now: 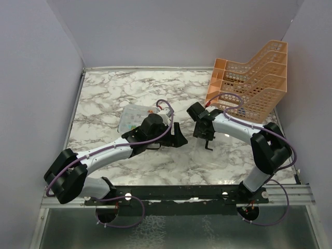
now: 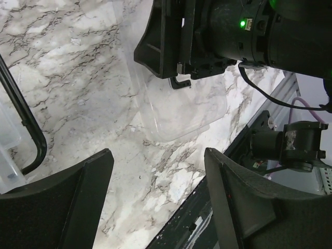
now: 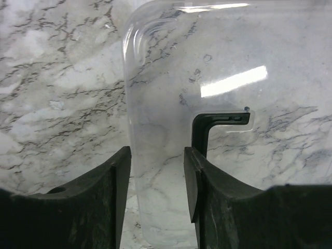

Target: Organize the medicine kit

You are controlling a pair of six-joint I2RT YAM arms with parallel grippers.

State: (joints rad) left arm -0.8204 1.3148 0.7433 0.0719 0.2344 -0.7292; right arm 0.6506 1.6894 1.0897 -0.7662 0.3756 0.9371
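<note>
**Medicine kit uncovered; both grippers empty over the marble table [image 1: 104,93].**
The medicine kit [image 1: 134,116] sits at 10 o'clock from table centre, and its black handle [image 2: 26,116] shows at the left wrist view's edge. The clear lid [image 2: 187,111] lies flat at 4 o'clock from the kit. Left gripper [image 2: 158,192]: jaws wide apart, holding nothing. Right gripper [image 3: 155,176]: jaws partly apart above the lid's edge, gripping nothing. The orange rack [image 1: 254,78] stands at 1 o'clock.

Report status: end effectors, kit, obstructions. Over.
Left end effector open, empty, beside medicine kit box. Right end effector open above the detached clear lid. Orange mesh rack back right, not obstructing.
</note>
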